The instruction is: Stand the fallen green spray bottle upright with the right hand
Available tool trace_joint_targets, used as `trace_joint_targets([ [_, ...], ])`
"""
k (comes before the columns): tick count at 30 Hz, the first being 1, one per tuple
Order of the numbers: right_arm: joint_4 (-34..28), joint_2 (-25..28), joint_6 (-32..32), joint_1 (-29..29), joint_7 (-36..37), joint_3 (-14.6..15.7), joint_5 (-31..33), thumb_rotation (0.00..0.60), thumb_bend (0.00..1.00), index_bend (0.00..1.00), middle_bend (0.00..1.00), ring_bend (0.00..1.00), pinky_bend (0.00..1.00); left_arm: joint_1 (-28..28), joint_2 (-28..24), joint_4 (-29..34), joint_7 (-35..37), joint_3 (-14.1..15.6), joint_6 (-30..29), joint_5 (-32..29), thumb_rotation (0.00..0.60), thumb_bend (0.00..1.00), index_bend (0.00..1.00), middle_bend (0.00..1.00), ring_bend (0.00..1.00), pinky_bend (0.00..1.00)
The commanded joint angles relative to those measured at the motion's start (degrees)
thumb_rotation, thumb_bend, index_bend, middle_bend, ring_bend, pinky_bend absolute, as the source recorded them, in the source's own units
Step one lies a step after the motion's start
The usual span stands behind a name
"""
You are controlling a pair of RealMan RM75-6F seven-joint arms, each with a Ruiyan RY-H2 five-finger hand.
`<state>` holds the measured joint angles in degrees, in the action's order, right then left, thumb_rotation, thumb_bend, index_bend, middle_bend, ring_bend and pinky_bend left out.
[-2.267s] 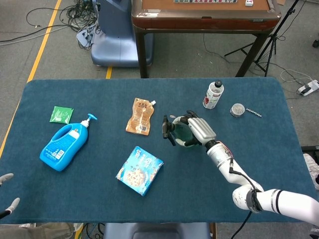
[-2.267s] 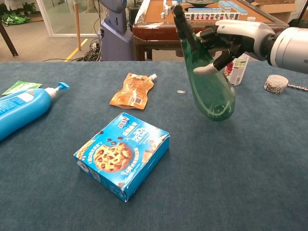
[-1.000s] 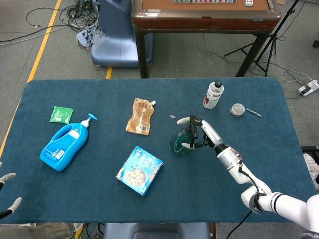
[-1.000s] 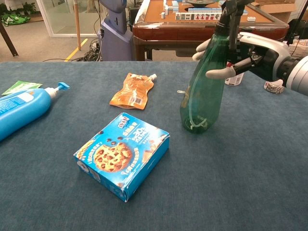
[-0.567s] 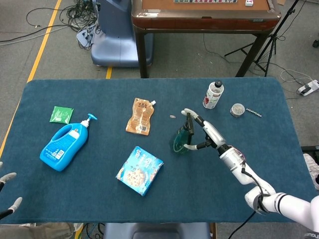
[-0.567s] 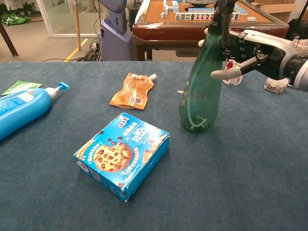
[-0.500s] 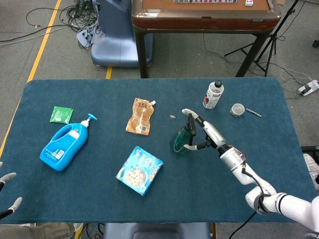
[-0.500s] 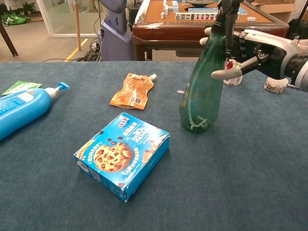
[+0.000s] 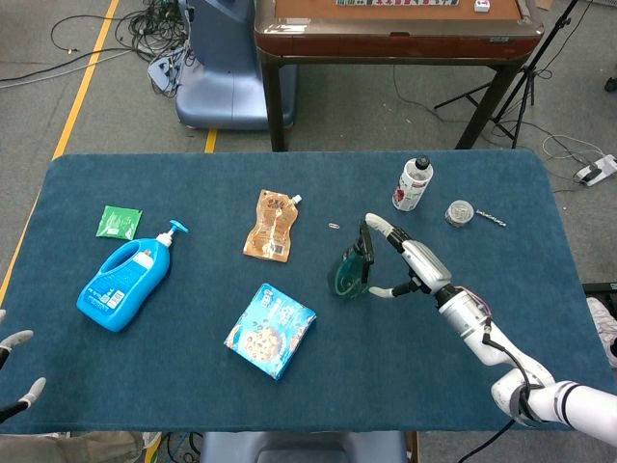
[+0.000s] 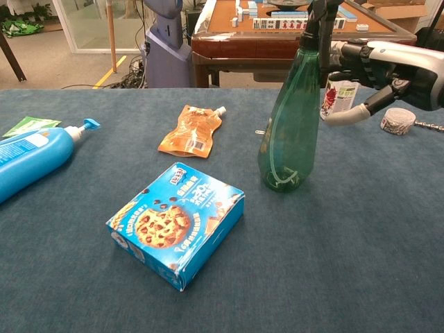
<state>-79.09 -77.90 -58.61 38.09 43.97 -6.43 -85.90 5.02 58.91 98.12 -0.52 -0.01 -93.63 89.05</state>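
Note:
The green spray bottle [image 9: 350, 273] stands upright on the blue table cloth [image 9: 386, 386], right of centre, with its black spray head on top. In the chest view the green spray bottle [image 10: 290, 132] rests on its own base. My right hand [image 9: 415, 265] is just to the bottle's right, fingers spread and holding nothing. In the chest view my right hand [image 10: 378, 66] sits level with the bottle's neck, its thumb pointing at the body with a gap between them. Only the fingertips of my left hand [image 9: 14, 371] show at the bottom left edge, apart and empty.
A cookie box [image 9: 271, 330] lies in front and to the left of the bottle, an orange pouch [image 9: 271, 227] behind it. A blue pump bottle [image 9: 123, 280] and green sachet [image 9: 119, 222] are far left. A white bottle [image 9: 413, 184] and small round tin [image 9: 460, 213] stand behind my right hand.
My right hand carried the tilted bottle down, set it upright on the cloth, then let go and drew back to the right. The bottle now stands alone.

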Motion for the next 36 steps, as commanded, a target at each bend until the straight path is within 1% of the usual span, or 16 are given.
trace_joint_targets([
  [1, -4.7, 3.5, -0.4, -1.9, -7.3, 0.2, 2.7, 0.600, 0.03, 0.00, 0.02, 0.00, 0.00, -0.2, 0.0, -0.6, 0.2, -0.1, 0.0, 0.2, 0.600, 0.26, 0.25, 0.02, 0.04, 0.03],
  [4, -7.9, 5.2, -1.8, -3.7, -15.2, 0.1, 5.6, 0.600, 0.07, 0.00, 0.06, 0.00, 0.00, -0.4, 0.2, -1.1, 0.2, 0.0, 0.2, 0.5, 0.600, 0.26, 0.25, 0.02, 0.04, 0.03],
  [6, -10.5, 6.2, -3.7, -5.4, -20.9, 0.2, 7.6, 0.600, 0.11, 0.00, 0.09, 0.00, 0.00, -0.6, 0.4, -1.4, 0.1, 0.0, 0.5, 0.6, 0.600, 0.26, 0.25, 0.02, 0.04, 0.03],
  [8, -13.1, 7.3, -4.8, -6.7, -24.4, 0.4, 8.7, 0.600, 0.14, 0.00, 0.12, 0.00, 0.00, -0.9, 0.5, -1.5, 0.0, -0.1, 0.7, 0.8, 0.600, 0.26, 0.25, 0.02, 0.04, 0.03],
  [11, -17.6, 9.0, -8.7, -9.6, -30.4, 0.4, 11.2, 0.600, 0.20, 0.00, 0.17, 0.03, 0.00, -1.3, 0.6, -1.7, 0.0, -0.2, 0.9, 1.0, 0.600, 0.26, 0.25, 0.02, 0.04, 0.03],
  [13, -19.7, 9.5, -11.4, -11.3, -34.1, 0.5, 12.0, 0.600, 0.24, 0.04, 0.21, 0.07, 0.00, -1.4, 0.7, -1.8, 0.0, -0.3, 1.0, 1.0, 0.600, 0.26, 0.25, 0.02, 0.04, 0.03],
  [15, -22.3, 10.3, -14.0, -13.2, -38.2, 1.1, 12.5, 0.600, 0.26, 0.07, 0.23, 0.09, 0.00, -1.7, 0.7, -1.8, -0.1, -0.4, 1.2, 1.1, 0.600, 0.25, 0.25, 0.02, 0.04, 0.03],
  [17, -24.8, 11.7, -15.5, -14.8, -41.8, 2.2, 12.5, 0.600, 0.26, 0.08, 0.24, 0.10, 0.00, -1.9, 0.7, -1.7, -0.2, -0.5, 1.3, 1.2, 0.600, 0.26, 0.25, 0.02, 0.04, 0.03],
  [22, -29.3, 14.0, -19.2, -18.2, -46.5, 4.2, 10.8, 0.600, 0.26, 0.09, 0.25, 0.10, 0.00, -2.7, 1.0, -1.4, -0.8, -0.6, 1.9, 1.7, 0.600, 0.26, 0.25, 0.02, 0.04, 0.03],
  [28, -34.2, 16.1, -23.4, -22.6, -51.4, 7.7, 5.7, 0.600, 0.26, 0.09, 0.25, 0.10, 0.00, -3.3, 1.1, -0.9, -1.3, -0.8, 2.1, 2.1, 0.600, 0.26, 0.25, 0.02, 0.04, 0.03],
  [30, -34.8, 16.4, -25.4, -24.3, -51.7, 8.6, 3.3, 0.600, 0.26, 0.09, 0.25, 0.10, 0.00, -3.5, 1.2, -0.9, -1.2, -0.8, 2.2, 2.2, 0.600, 0.26, 0.25, 0.02, 0.04, 0.03],
  [36, -35.4, 17.0, -29.0, -28.5, -52.5, 11.2, -1.2, 0.600, 0.26, 0.09, 0.25, 0.10, 0.00, -3.6, 1.1, -1.1, -1.1, -0.7, 2.3, 2.0, 0.600, 0.26, 0.25, 0.02, 0.04, 0.03],
])
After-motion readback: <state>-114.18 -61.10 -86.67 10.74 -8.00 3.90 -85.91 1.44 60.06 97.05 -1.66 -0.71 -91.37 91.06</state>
